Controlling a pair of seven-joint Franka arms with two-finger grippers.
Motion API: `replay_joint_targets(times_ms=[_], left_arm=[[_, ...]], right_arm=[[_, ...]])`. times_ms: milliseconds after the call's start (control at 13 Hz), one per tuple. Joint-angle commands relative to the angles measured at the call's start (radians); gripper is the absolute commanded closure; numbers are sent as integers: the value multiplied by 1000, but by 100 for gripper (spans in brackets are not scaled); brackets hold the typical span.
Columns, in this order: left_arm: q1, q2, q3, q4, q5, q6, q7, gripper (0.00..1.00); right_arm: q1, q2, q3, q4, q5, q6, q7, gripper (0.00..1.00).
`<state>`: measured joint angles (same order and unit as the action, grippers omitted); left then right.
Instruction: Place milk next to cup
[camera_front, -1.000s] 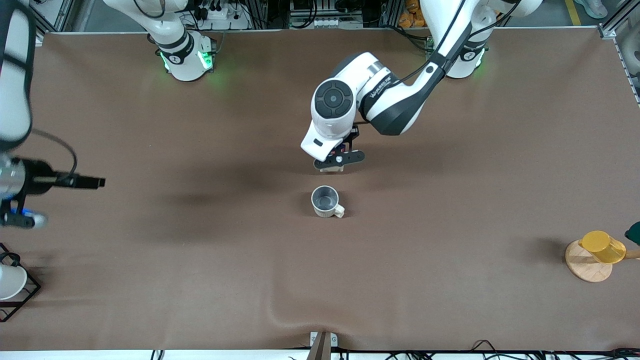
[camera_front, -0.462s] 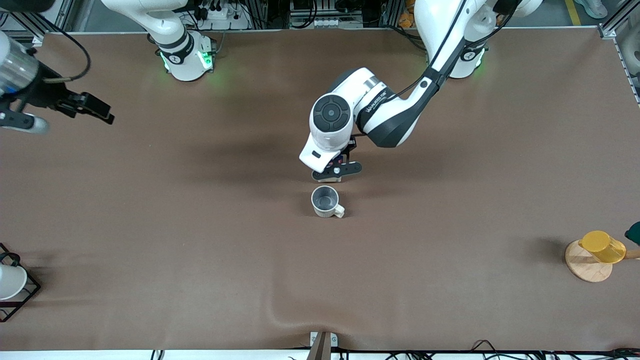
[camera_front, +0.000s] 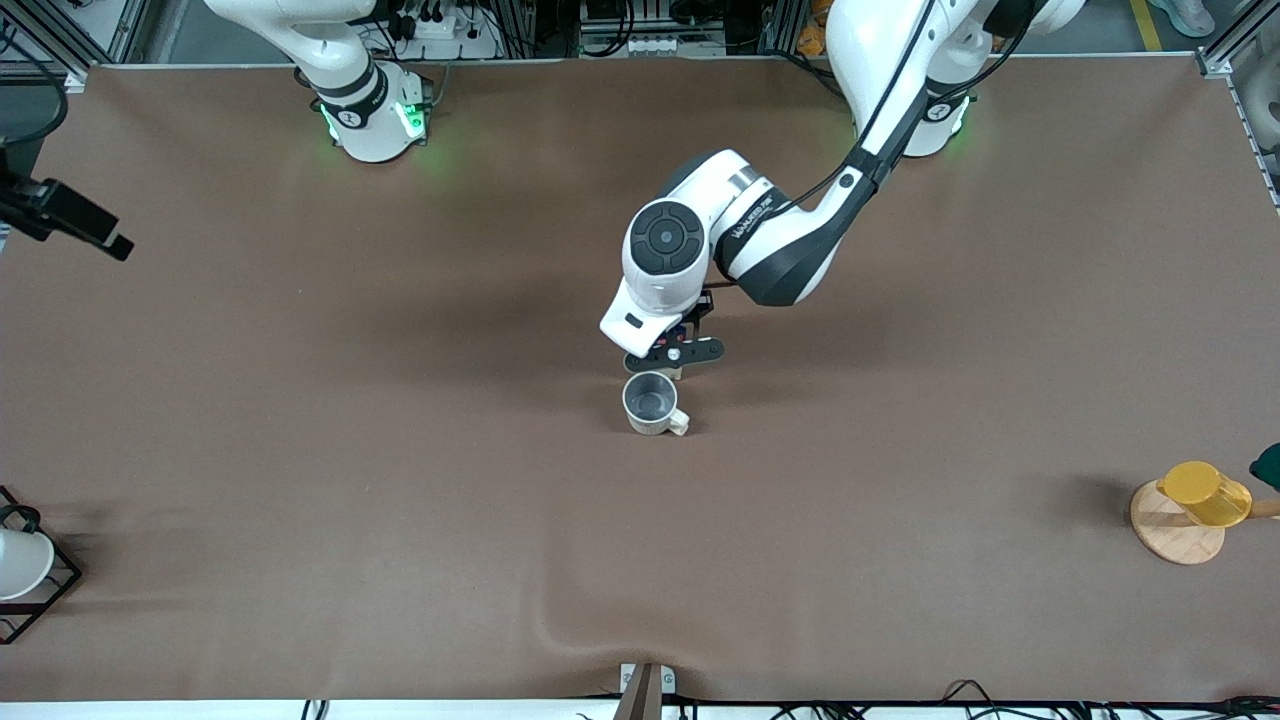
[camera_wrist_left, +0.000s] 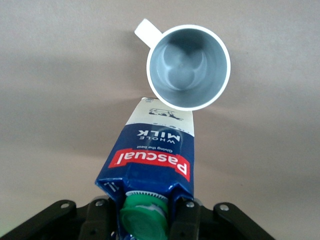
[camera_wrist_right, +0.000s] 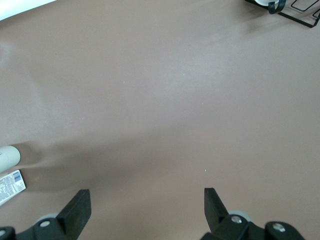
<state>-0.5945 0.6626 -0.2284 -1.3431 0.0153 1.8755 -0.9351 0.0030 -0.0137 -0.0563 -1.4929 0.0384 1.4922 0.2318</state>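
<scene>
The cup (camera_front: 650, 400), a cream-white mug with a grey interior and a stubby handle, stands upright mid-table; it also shows in the left wrist view (camera_wrist_left: 188, 66). My left gripper (camera_front: 672, 355) is shut on the milk (camera_wrist_left: 150, 155), a dark blue carton with a green cap and a red label. It holds the carton upright by its top, right beside the cup on the side toward the robots' bases. I cannot tell whether the carton's base rests on the table. In the front view my arm hides most of the milk. My right gripper (camera_front: 75, 225) is open and empty over the table's edge at the right arm's end, as the right wrist view (camera_wrist_right: 145, 197) shows.
A yellow cup (camera_front: 1205, 493) hangs on a wooden mug stand with a round base at the left arm's end. A white cup in a black wire rack (camera_front: 25, 565) stands at the right arm's end, near the front camera. A dark green object (camera_front: 1268, 465) shows beside the yellow cup.
My left gripper has moved the milk toward the cup, close beside it now. My right arm has swung toward the robots' side of the table and partly out of view.
</scene>
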Motion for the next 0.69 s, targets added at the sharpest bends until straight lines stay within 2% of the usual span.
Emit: replay_joint_targets(times_ms=[0,77,154,538,615], left_arm=[[-7,26,4,30,28,7,12,94],[-7,26,4,28,28,7,6,22],[-8,22,4,27,32,8,6,0],[-10,-47,3,27,37,-4,-25,0],[-7,-76,3,27,37,-15,-25,0]], right_arm=[[-17,81,9,86,-15,-36,-5,0],[-17,83,10,88,-15,-36,-5,0],[-17,84,10,88,-14,-36,-5,0],[-15,67,7,53,-11,-53,-5,0],[-41,70,9,54,-8,-43,-6,0]])
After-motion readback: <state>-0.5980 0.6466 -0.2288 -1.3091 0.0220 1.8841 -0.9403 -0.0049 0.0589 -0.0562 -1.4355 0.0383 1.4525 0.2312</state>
